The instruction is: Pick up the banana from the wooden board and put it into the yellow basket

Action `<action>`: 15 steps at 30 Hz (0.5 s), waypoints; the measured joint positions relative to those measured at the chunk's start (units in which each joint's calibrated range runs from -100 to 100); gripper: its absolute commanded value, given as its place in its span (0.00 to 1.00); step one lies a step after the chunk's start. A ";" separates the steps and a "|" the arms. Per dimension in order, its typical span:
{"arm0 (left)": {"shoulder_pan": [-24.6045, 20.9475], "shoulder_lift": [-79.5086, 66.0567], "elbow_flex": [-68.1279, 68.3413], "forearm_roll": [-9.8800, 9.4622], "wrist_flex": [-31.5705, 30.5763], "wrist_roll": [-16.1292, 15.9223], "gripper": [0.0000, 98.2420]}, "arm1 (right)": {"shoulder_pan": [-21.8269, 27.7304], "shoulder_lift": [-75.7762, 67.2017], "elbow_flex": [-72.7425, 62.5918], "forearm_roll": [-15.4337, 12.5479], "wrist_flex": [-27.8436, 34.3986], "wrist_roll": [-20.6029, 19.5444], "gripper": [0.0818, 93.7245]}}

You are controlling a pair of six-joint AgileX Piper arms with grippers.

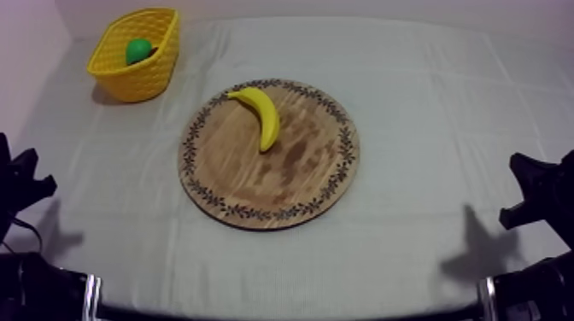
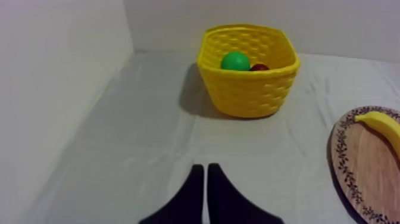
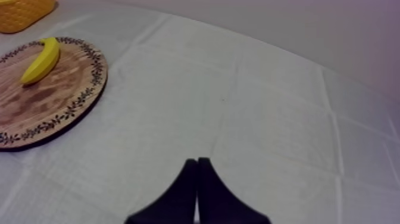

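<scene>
Yellow basket half hides a small red fruit; left gripper and right gripper pressed together.

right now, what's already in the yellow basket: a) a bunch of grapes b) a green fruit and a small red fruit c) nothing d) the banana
b: a green fruit and a small red fruit sit inside the yellow basket, while the banana lies on the wooden board.
</scene>
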 measured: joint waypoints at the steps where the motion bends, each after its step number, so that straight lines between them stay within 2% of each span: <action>1: 0.00 1.33 -1.42 0.12 0.23 -0.08 0.00 | 0.00 0.00 0.00 0.00 0.00 0.00 0.00; 5: 0.73 7.59 -8.85 0.34 2.77 0.71 0.00 | 0.00 0.00 0.00 0.00 0.00 0.00 0.00; 9: 2.53 15.81 -18.79 0.33 8.01 2.06 0.00 | 0.00 0.00 0.00 0.00 0.00 0.00 0.00; 12: 4.74 22.56 -27.31 -0.65 13.45 3.29 0.00 | 0.00 0.00 0.00 0.00 -0.07 0.00 0.00; 15: 7.42 30.23 -36.98 -2.42 19.71 4.54 0.00 | 0.00 0.00 0.00 0.00 -0.07 0.00 0.00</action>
